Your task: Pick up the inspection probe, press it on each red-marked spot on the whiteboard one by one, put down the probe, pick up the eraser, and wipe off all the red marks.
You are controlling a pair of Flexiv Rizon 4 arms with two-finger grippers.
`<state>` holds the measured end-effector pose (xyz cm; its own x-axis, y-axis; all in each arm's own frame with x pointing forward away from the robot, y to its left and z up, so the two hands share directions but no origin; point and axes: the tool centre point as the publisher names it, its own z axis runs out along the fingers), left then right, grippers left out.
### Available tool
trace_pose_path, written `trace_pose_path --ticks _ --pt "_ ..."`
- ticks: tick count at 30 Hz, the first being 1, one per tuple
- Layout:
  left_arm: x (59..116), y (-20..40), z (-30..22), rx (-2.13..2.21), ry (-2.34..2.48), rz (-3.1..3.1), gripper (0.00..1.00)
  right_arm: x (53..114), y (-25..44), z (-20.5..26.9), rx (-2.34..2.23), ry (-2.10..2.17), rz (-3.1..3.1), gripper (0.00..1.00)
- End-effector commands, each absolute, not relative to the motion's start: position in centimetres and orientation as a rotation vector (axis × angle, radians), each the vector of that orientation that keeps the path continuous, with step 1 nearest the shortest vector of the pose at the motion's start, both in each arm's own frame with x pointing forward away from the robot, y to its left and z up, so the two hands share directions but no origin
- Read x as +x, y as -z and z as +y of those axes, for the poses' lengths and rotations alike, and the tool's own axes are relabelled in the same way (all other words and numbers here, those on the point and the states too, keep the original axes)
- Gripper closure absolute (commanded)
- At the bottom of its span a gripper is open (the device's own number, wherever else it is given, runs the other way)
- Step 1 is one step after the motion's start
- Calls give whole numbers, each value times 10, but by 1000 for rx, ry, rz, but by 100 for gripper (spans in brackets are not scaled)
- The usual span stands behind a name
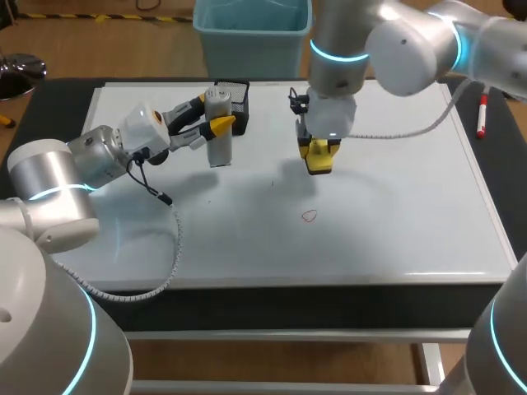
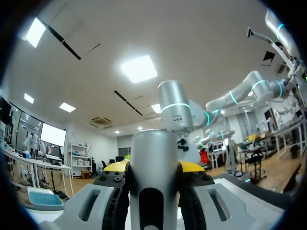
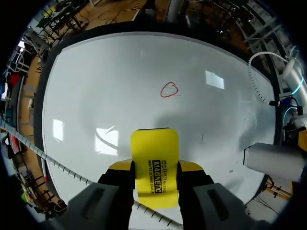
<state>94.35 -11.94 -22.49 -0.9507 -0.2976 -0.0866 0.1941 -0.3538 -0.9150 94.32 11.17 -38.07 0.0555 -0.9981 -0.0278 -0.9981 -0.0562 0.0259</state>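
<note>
right claw (image 3: 154, 166) is clamped on the yellow rectangular whiteboard eraser (image 3: 154, 143), pinching its two long sides, hovering over the glossy white whiteboard (image 1: 395, 222) a bit toward the far edge from its middle. just ahead, closer to the board's middle, sits one small red marker loop (image 3: 169, 89), untouched. eraser looks light and stiff, probably with a softer wiping face, so i'd say the side grip is fine, it just needs to land flat. left claw (image 2: 153, 167) is gripping the silver-grey metal cylinder probe (image 2: 153, 148), roughly upright, beside the black mesh holder (image 1: 235, 97) at the far edge. probe's not put down yet.
</note>
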Motion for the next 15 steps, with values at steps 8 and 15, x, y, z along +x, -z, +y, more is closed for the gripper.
trace_pose_path --ticks 8,15 --pt "943 224 -120 -136 2360 1574 100 964 404 124 -2282 -61 2201 100" --pt "943 224 -120 -136 2360 1574 100 971 409 127 -2282 -76 2199 100"
